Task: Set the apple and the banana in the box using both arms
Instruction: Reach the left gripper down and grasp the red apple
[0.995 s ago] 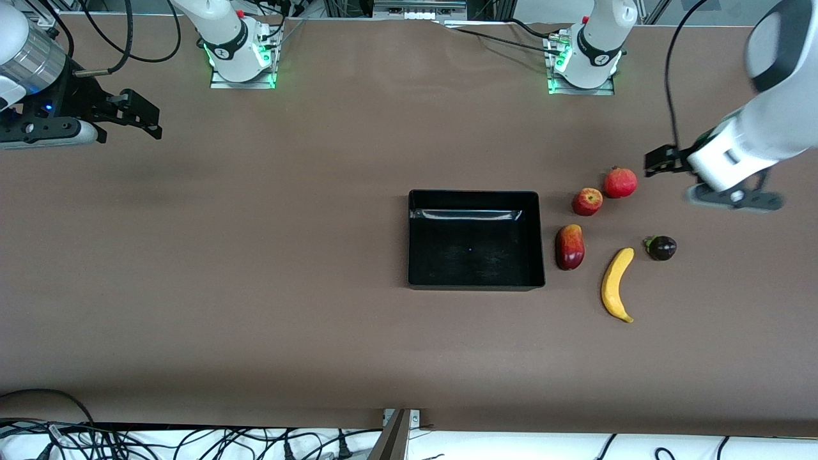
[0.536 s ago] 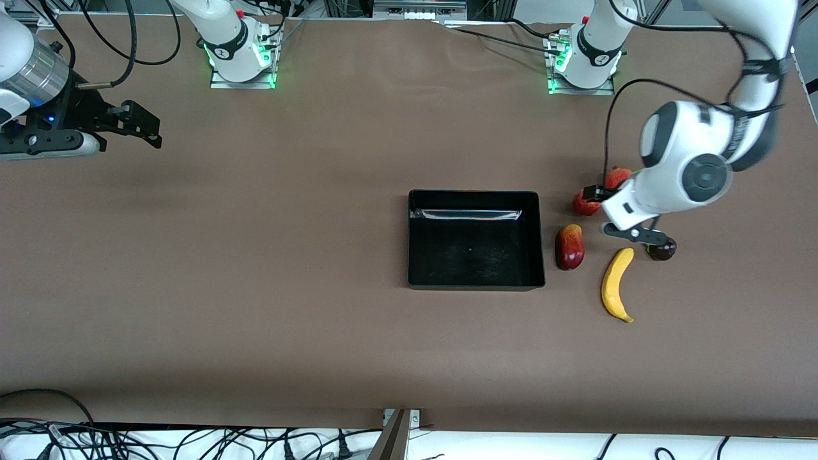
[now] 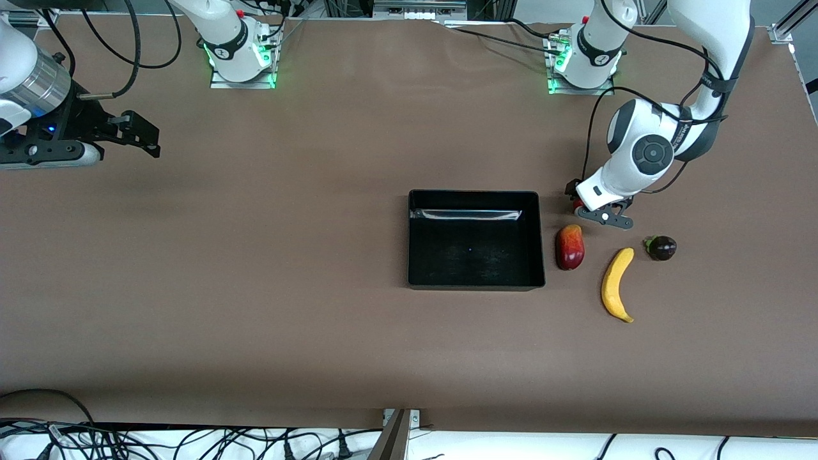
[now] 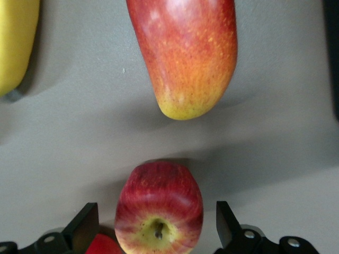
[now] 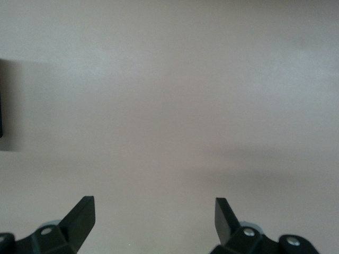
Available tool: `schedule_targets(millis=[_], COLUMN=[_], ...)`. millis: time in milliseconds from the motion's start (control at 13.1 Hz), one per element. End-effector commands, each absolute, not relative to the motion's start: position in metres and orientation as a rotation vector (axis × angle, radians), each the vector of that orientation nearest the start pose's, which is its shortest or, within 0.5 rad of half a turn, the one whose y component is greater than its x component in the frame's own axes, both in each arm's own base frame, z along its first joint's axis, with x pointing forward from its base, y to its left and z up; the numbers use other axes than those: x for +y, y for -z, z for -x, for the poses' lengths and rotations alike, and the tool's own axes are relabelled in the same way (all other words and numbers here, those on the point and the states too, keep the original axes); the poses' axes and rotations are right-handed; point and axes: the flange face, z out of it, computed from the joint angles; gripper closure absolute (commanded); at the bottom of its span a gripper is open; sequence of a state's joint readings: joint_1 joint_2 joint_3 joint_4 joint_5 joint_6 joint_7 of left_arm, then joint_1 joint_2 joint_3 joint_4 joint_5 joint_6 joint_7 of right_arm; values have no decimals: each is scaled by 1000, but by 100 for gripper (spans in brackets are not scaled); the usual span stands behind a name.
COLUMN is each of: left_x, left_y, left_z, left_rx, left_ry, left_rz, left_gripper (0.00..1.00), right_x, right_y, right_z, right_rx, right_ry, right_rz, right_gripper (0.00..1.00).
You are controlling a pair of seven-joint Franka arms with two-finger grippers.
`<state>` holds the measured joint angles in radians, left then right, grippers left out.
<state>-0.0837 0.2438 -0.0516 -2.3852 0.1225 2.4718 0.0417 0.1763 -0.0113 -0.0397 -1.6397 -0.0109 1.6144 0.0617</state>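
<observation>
Left claw (image 4: 158, 233) down over the apple (image 4: 159, 205), fingers spread wide on either side of it, not pinching. Apple sits on the surface (image 3: 287, 255) at about 12 o'clock from the mango (image 3: 570, 247), mostly hidden under the arm in the front view. Banana (image 3: 616, 285) lies at 4 o'clock from the mango, apart from it. Box (image 3: 414, 236) just beside the mango at its 9 o'clock. Right claw (image 3: 137, 128) waits open over bare surface at the right arm's end.
</observation>
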Motion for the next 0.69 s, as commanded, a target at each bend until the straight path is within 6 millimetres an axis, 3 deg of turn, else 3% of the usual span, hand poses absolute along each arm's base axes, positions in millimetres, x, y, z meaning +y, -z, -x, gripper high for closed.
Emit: schedule_targets(millis=[0, 77, 153, 306, 536, 612], left_x=[-66, -67, -67, -75, -106, -126], left_y=[-203, -205, -210, -235, -310, -331], left_z=[-482, -484, -484, -492, -534, -548], left_rx=[453, 454, 452, 460, 488, 486], left_ry=[-225, -225, -236, -272, -328, -309], left_rz=[3024, 3023, 3020, 3000, 2973, 2980], left_gripper=[64, 74, 96, 100, 100, 100], right_x=[80, 80, 81, 82, 82, 83], right_y=[-609, -609, -608, -609, -608, -609], right_z=[-550, -550, -551, -550, -551, -550], right_rx=[-145, -145, -145, -144, -150, -150], right_ry=[7, 7, 4, 5, 4, 9], right_rz=[3167, 3167, 3163, 3156, 3164, 3163], right_gripper=[0, 0, 0, 0, 0, 0])
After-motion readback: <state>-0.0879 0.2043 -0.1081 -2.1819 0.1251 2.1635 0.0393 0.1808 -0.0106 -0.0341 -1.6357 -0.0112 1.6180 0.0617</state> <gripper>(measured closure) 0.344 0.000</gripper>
